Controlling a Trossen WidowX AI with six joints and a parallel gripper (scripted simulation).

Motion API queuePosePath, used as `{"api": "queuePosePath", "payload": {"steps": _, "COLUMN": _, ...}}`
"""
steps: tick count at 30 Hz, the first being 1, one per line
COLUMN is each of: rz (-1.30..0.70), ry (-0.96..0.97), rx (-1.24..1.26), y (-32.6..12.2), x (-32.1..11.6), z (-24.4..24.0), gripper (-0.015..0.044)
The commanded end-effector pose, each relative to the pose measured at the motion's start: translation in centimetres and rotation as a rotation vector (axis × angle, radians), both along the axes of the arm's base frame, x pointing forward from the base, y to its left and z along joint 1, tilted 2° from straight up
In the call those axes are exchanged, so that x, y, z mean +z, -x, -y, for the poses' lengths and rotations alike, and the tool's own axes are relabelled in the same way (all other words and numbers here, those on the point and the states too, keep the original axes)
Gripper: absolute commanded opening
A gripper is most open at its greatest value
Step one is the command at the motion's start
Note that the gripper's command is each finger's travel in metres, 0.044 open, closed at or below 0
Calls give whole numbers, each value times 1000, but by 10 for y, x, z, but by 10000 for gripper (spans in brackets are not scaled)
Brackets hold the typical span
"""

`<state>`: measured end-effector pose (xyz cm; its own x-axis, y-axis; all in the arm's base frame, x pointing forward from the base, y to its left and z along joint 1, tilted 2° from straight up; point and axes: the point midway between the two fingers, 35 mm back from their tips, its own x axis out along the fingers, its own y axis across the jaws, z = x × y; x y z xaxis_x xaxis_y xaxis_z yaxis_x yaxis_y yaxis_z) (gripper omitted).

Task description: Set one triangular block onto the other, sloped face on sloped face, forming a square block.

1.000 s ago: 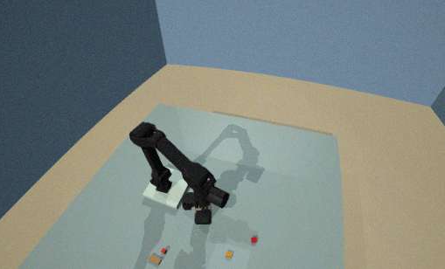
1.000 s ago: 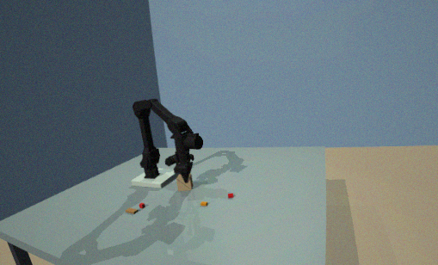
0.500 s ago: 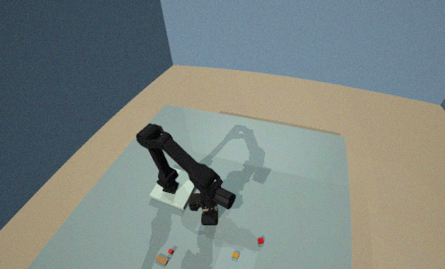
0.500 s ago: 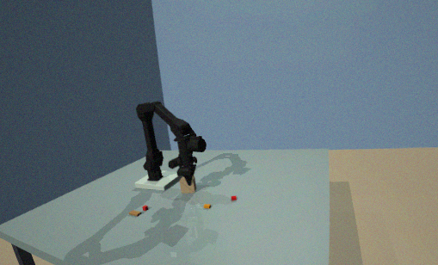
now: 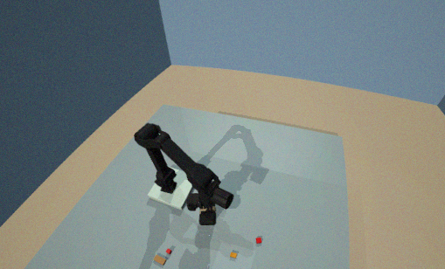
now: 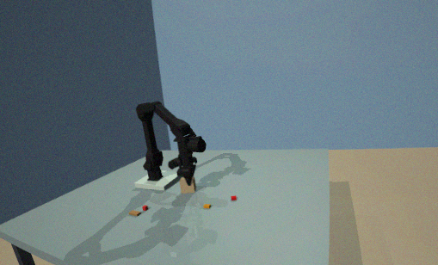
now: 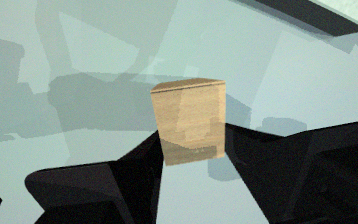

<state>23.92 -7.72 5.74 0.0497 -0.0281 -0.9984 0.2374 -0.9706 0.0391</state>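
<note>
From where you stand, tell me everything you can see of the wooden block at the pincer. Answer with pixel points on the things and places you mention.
The wooden block [image 6: 188, 186] [image 7: 192, 122] is pale tan with fine grain. From the wrist, its flat top looks nearly square, with a narrow strip along the far edge. The pincer's [image 7: 194, 140] dark fingers grip it on two opposite sides. It sits in front of the white base plate [image 5: 182, 202] [image 6: 144, 185].

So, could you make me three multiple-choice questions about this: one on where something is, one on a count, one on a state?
1. What lies nearest the brown block?
A) orange block
B) red cube
C) white base plate

2. How many red cubes are there?
A) two
B) three
C) five

3. How are the jaws?
A) open, empty
B) shut, empty
C) shut on a wooden block

1 B: it sits right beside it.
2 A: the other lies apart.
3 C: wood shows between them.
</note>
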Motion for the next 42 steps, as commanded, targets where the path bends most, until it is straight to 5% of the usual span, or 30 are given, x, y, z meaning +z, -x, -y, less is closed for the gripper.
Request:
{"api": "queuePosePath", "payload": {"steps": 1, "rz": 0, "ry": 0, "rx": 0, "y": 0, "x": 0, "z": 0, "gripper": 0}}
{"api": "queuePosePath", "payload": {"steps": 5, "rz": 3, "ry": -5, "rx": 3, "y": 0, "x": 0, "z": 0, "gripper": 0}}
{"api": "queuePosePath", "payload": {"steps": 22, "rz": 0, "ry": 0, "rx": 0, "y": 0, "x": 0, "z": 0, "gripper": 440}}
{"api": "queuePosePath", "payload": {"steps": 30, "rz": 0, "ry": 0, "rx": 0, "y": 0, "x": 2, "z": 0, "gripper": 440}}
{"api": "queuePosePath", "payload": {"steps": 38, "rz": 0, "ry": 0, "rx": 0, "y": 3, "x": 101, "z": -2, "gripper": 440}}
{"api": "queuePosePath", "payload": {"steps": 42, "rz": 0, "ry": 0, "rx": 0, "y": 5, "x": 110, "z": -3, "gripper": 440}}
